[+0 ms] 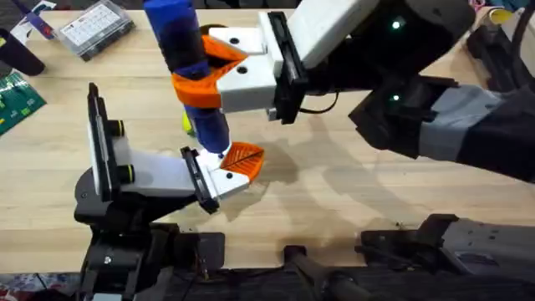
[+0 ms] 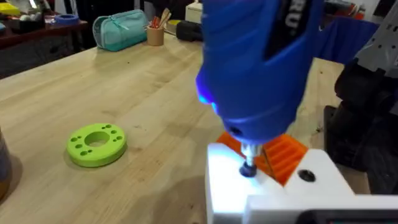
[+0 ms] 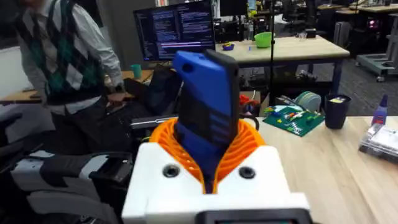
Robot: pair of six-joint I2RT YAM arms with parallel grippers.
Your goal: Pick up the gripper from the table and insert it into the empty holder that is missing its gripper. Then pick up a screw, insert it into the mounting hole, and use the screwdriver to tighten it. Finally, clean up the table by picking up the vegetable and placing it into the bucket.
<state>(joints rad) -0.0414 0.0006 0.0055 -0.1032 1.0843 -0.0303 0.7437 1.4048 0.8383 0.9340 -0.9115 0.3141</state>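
The screwdriver [image 1: 188, 63] stands upright, clamped between the right tool's [image 1: 219, 71] orange pads, its thin bit pressed onto the white top of the left tool [image 1: 230, 167]. The left tool's fingers are not parted. The vegetable [image 1: 187, 124] peeks out just behind the screwdriver, mostly hidden. The screwdriver is bright blue and cylindrical. A lime-green disc [image 2: 96, 144] lies on the worktop [image 1: 334, 184] beside it.

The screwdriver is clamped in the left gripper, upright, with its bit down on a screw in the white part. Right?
Not quite. The screwdriver is held by the right gripper, as the overhead view shows. It is upright, with its bit down on the screw in the white part.
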